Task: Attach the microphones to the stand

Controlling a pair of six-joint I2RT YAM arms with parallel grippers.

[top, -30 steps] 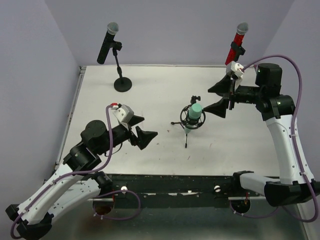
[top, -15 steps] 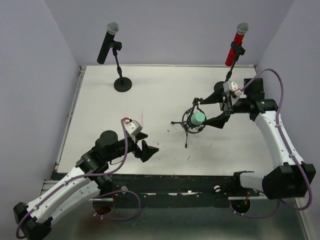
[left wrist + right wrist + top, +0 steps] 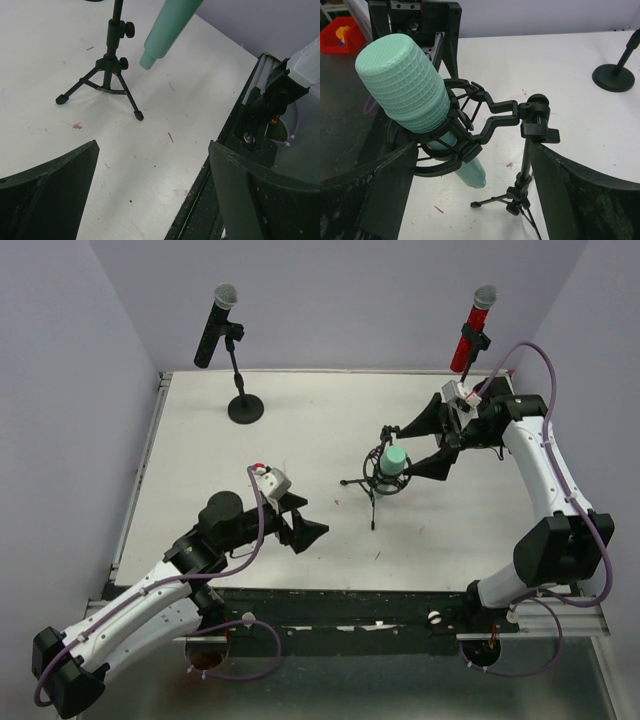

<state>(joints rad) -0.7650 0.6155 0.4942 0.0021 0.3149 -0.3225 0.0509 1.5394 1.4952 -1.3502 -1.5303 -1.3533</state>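
Note:
The teal-green microphone (image 3: 393,462) sits in a black shock mount on a small tripod stand (image 3: 372,502) at mid-table. The black microphone (image 3: 214,325) is clipped on a stand at the back left. The red microphone (image 3: 472,328) is clipped on a stand at the back right. My right gripper (image 3: 406,451) is open, its fingers either side of the teal microphone's (image 3: 405,87) mount (image 3: 470,127); touch is not seen. My left gripper (image 3: 314,518) is open and empty, near-left of the tripod (image 3: 112,75), with the teal microphone's tail (image 3: 167,30) ahead.
The round base (image 3: 246,408) of the black microphone's stand sits at the back left and also shows in the right wrist view (image 3: 613,77). The table's front edge (image 3: 220,150) runs by my left gripper. A red bin (image 3: 340,32) lies off the table.
My right arm has changed its pose and brought its open gripper in around the teal microphone's mount. My left gripper has shifted nearer the front edge and to the right.

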